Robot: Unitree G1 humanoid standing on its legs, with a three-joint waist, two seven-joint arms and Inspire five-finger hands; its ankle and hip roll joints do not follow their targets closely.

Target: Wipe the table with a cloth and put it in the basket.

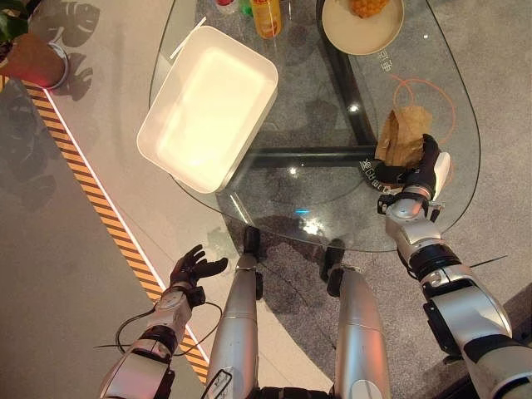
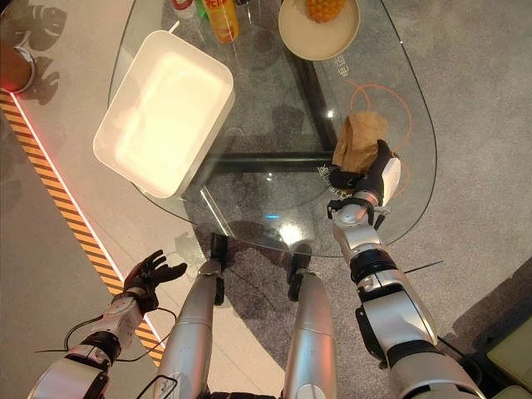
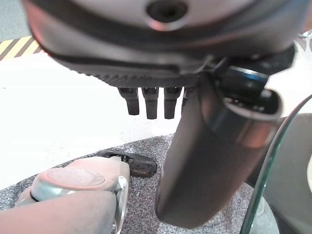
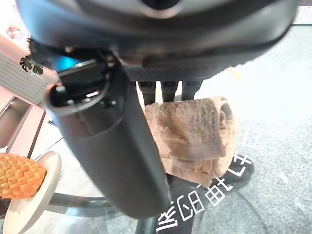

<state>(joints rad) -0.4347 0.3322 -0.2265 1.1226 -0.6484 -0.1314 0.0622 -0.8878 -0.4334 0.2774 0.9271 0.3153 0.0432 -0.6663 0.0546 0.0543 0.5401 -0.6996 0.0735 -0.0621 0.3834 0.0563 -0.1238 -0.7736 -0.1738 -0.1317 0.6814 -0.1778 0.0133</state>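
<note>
A crumpled brown cloth (image 1: 403, 133) (image 4: 195, 131) lies on the right side of the round glass table (image 1: 316, 191). My right hand (image 1: 420, 170) (image 2: 366, 179) rests at the cloth's near edge. Its fingers (image 4: 163, 90) are straight and touch that edge, and the thumb stretches out beside them. The white rectangular basket (image 1: 146, 125) stands on the table's left side, part of it over the edge. My left hand (image 1: 189, 270) (image 2: 145, 273) hangs low to the left of the table above the floor, fingers (image 3: 151, 100) relaxed and holding nothing.
At the table's far edge stand a cream plate (image 1: 362, 33) with a pineapple (image 1: 368, 7) and an orange bottle (image 1: 266, 17). A potted plant (image 1: 33, 58) sits on the floor at far left. A yellow-black striped line (image 1: 91, 195) runs along the floor.
</note>
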